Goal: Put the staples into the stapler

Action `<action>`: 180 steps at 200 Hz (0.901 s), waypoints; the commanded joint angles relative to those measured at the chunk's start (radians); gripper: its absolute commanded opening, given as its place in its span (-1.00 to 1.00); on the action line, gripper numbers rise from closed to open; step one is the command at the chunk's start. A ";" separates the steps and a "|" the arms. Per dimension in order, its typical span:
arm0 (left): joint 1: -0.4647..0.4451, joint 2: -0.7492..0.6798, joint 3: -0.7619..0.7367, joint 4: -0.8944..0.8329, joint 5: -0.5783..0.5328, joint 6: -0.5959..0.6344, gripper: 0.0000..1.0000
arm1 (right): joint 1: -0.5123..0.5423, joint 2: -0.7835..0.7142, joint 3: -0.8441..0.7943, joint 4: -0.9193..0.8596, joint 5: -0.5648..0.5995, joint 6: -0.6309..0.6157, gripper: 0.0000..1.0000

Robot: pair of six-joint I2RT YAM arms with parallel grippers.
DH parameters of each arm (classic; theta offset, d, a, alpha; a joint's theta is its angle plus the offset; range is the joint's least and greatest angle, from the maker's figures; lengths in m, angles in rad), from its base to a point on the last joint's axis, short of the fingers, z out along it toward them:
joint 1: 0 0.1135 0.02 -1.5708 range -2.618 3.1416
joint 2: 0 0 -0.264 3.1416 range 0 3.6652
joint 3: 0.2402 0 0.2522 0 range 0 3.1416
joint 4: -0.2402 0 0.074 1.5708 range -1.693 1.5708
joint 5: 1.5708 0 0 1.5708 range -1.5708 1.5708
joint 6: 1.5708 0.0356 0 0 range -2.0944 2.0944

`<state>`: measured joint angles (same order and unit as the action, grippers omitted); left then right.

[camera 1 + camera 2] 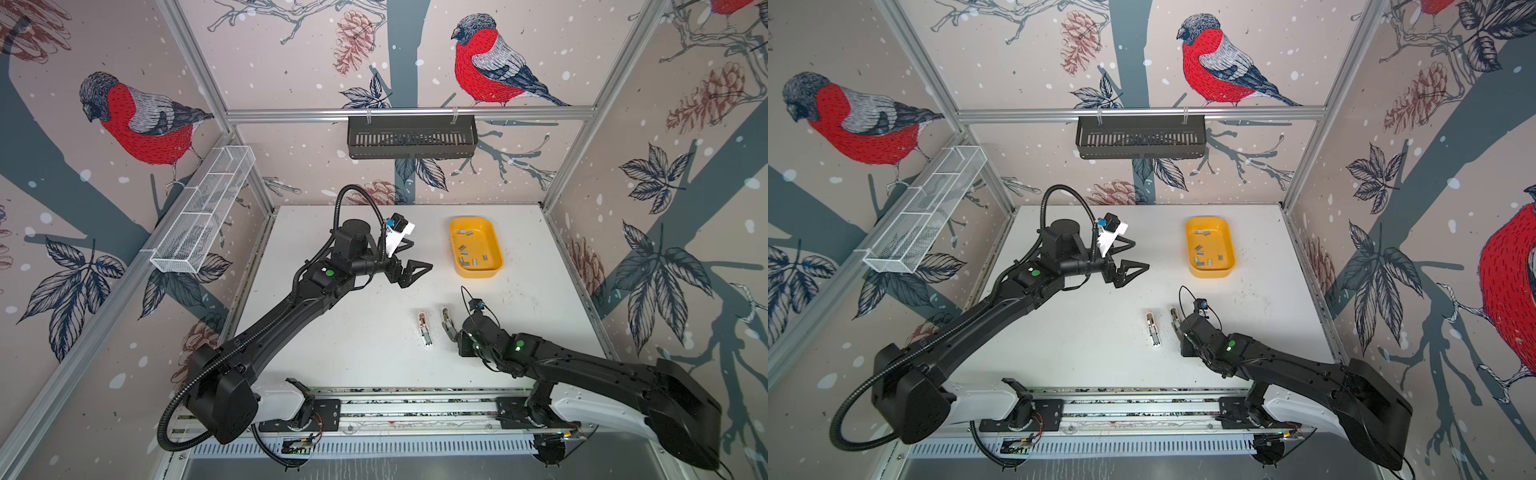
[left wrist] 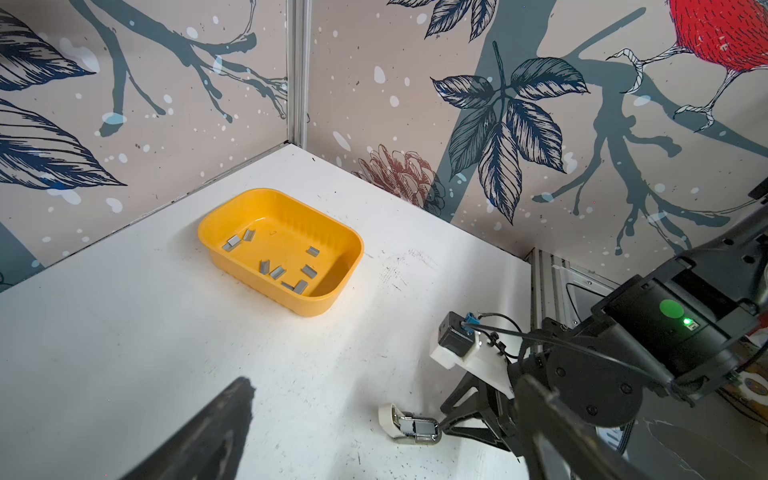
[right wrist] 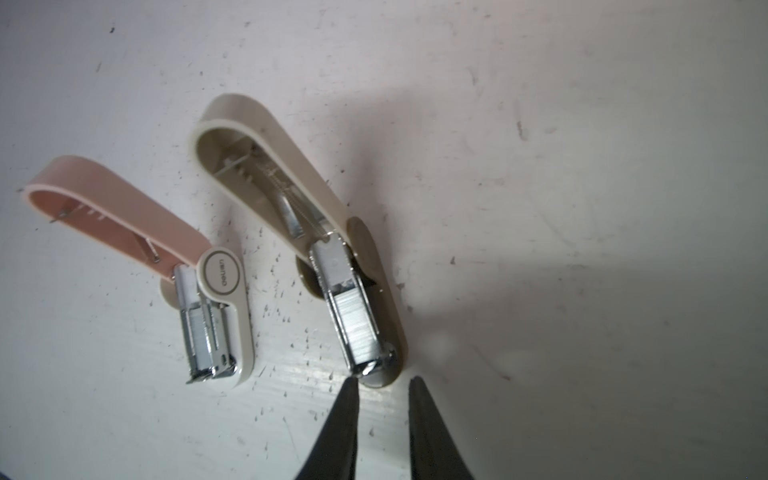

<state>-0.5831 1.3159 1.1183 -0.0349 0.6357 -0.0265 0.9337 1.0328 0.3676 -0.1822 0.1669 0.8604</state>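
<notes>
Just off the front tip of the opened beige plastic mini stapler [image 3: 332, 257], its channel holding a staple strip [image 3: 357, 320], right end effector [image 3: 382, 384] sits narrowly parted, empty, left end effector [image 1: 422, 254] well away, wide open, empty, spare grey metal staple strips [image 2: 270, 270] beyond in yellow plastic tray [image 2: 353, 245]; loading looks done, next probably swing lid shut.

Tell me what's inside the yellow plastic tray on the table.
About eight short grey metal staple strips lie scattered on the floor of the yellow plastic tray. Nothing else shows inside. Its near wall hides a sliver of floor in the left wrist view.
</notes>
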 commanded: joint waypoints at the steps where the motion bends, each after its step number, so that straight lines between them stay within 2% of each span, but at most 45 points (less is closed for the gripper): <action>1: 0.001 0.000 0.002 0.046 0.017 0.008 0.94 | -0.001 -0.004 -0.004 0.023 -0.012 -0.024 -0.43; 66: -0.001 0.000 0.002 0.045 0.012 0.010 0.94 | 0.008 0.105 0.020 0.042 -0.004 -0.034 -0.40; 129: -0.006 0.000 0.003 0.043 0.014 0.010 0.94 | -0.012 0.100 0.024 0.000 0.082 0.012 -0.45; 180: -0.009 0.006 0.005 0.037 0.012 0.008 0.95 | -0.040 0.102 0.025 0.000 0.084 0.001 -0.46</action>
<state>-0.5888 1.3201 1.1183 -0.0357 0.6357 -0.0265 0.9001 1.1385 0.3862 -0.1787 0.2256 0.8608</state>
